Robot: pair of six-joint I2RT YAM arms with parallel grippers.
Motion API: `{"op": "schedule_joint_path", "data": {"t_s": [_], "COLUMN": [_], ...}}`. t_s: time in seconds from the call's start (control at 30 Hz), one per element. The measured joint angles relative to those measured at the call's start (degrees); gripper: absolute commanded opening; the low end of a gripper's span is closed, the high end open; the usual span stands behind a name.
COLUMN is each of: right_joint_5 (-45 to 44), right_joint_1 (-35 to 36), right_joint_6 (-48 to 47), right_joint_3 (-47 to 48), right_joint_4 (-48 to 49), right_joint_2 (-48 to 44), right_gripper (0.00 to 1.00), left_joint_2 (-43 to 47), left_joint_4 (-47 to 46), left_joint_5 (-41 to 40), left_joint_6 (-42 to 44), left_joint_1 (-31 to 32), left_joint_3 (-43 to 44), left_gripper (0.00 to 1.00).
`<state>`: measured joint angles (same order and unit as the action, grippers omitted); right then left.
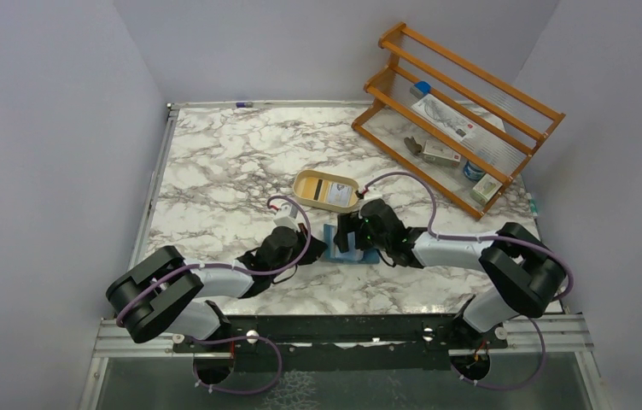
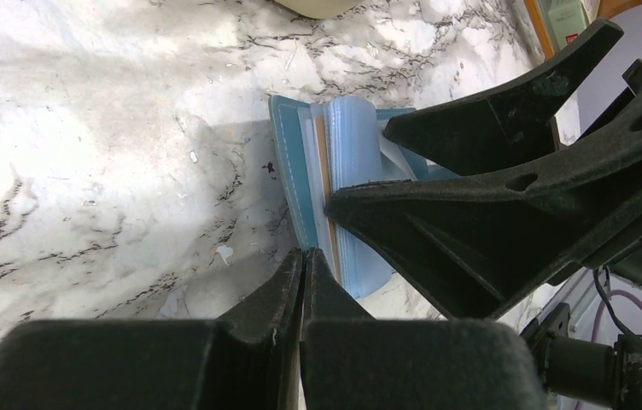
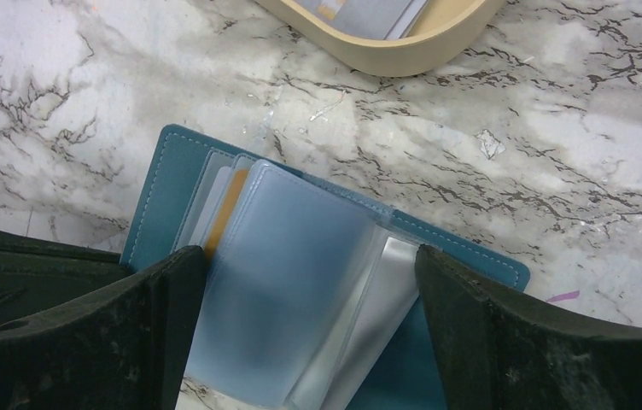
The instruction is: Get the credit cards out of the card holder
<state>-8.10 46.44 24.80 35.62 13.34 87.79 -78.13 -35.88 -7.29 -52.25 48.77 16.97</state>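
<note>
R gripper (image 3: pixel 307 256) spread astride open card holder (image 3: pixel 162 192); L gripper (image 2: pixel 302 260) closed

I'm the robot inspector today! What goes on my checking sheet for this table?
Surface: white marble table with grey veins.
Job's things: teal card holder lies open; an orange credit card edge shows among its clear pockets; a pale striped card lies in the tan dish.
Clutter: wooden rack with small items, far right.
Grippers: left gripper shut, tips by the holder's edge; right gripper open, fingers either side of the pockets.
Cables: purple cables loop along both arms.
Surroundings: plain grey walls.
</note>
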Motion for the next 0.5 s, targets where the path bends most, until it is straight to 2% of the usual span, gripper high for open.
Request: {"op": "schedule_joint_path", "data": {"t_s": [0.5], "right_joint_5": [-3.5], "right_joint_1": [0.2], "right_joint_6": [6.7], "right_joint_3": [1.5], "right_joint_4": [-3.9], "right_joint_2": [0.2], "right_gripper": [1.0], "left_joint_2": [0.1], "left_joint_4": [-1.0], "left_joint_5": [-0.9], "left_joint_6": [-0.7], "left_joint_1": [0.1], "left_joint_3": [-0.9], "left_gripper": [0.0]}}
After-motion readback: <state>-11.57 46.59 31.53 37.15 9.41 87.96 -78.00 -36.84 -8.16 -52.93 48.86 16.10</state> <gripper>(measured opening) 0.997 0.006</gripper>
